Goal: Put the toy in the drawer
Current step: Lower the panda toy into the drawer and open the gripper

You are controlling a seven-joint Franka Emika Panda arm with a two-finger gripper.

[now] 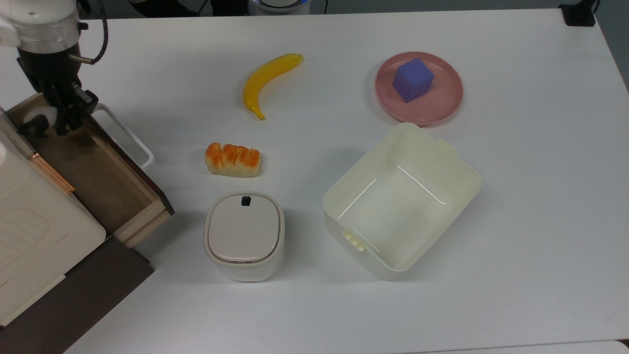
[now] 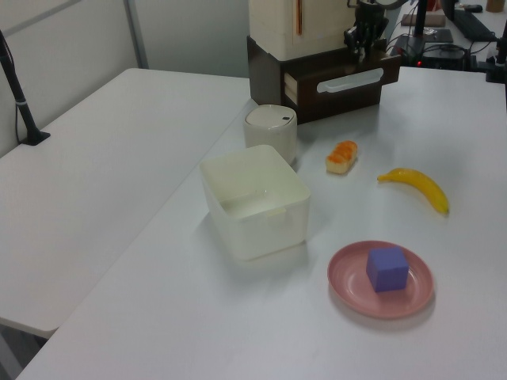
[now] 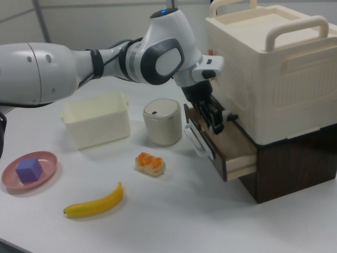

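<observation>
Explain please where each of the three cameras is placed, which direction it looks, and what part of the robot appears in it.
Top view: above the table, looking straight down; the gripper and wrist reach into the drawer at the top view's left, beside the toy.
Left view: raised at the far table end, behind the pink plate, facing the drawer; the gripper shows small.
Right view: low, beside the cabinet, looking across; only part of the arm shows.
Shared: the banana.

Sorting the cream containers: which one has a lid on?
The small rounded canister beside the bread; the large square bin stands open.
</observation>
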